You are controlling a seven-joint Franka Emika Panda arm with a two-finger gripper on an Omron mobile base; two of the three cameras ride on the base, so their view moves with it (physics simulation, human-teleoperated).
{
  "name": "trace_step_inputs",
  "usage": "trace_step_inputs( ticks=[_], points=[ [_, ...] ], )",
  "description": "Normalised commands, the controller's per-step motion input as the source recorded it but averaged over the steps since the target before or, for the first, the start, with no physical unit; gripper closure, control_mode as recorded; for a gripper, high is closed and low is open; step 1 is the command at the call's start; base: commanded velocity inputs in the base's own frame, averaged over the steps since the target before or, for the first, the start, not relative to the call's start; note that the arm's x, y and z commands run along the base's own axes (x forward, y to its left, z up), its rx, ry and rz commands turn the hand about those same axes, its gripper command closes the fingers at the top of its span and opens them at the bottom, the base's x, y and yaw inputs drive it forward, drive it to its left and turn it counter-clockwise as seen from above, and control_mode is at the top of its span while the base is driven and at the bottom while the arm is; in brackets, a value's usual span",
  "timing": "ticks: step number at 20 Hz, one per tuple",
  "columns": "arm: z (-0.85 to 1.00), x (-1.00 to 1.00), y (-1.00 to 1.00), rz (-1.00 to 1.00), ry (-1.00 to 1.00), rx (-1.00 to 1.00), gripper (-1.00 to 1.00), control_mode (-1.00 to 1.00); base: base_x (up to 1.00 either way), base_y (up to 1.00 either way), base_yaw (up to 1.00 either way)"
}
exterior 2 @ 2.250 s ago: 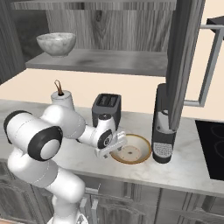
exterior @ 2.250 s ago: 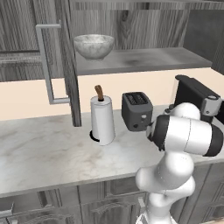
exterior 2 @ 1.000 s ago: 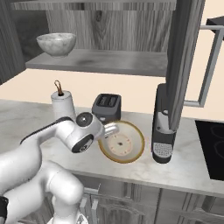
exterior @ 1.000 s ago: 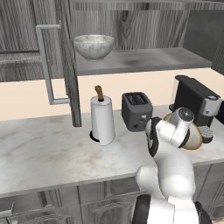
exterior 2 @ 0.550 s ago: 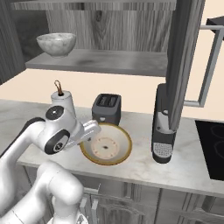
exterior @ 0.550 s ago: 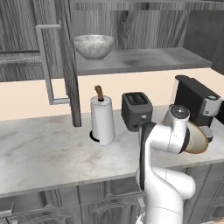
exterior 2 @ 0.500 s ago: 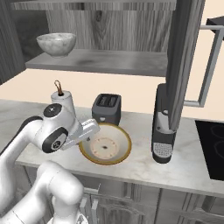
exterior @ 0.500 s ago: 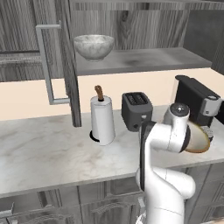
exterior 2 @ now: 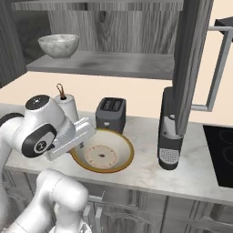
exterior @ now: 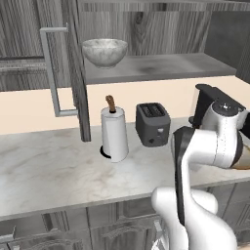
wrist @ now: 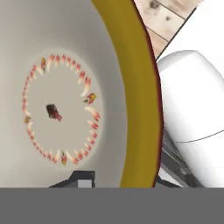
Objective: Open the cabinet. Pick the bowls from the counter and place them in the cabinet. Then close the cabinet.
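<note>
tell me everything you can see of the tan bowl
The tan bowl is wide and shallow, with a pale cream inside, a mustard-tan rim band edged in dark brown, and a ring of small red-orange marks around a dark spot at its centre. It looks like glazed ceramic. It is tilted, its opening facing up and toward the right base camera, in front of the toaster over the counter. The gripper meets its rim on the left; the hand view shows a fingertip inside the rim.

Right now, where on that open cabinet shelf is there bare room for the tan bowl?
The shelf is bare from the speckled bowl at its left end all the way right. Below, the counter is crowded: paper towel roll, toaster, coffee machine.
</note>
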Motion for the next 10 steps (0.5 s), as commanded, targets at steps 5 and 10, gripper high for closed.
trace_step_inputs(
  ticks=[5,10],
  points=[
    [0.49,-0.57,0.11,0.19,0.00,0.00,1.00,-1.00,0.00,0.00,0.00],
    [0.62,-0.50,0.24,0.28,0.00,0.00,1.00,-1.00,0.00,0.00,0.00]
  ],
)
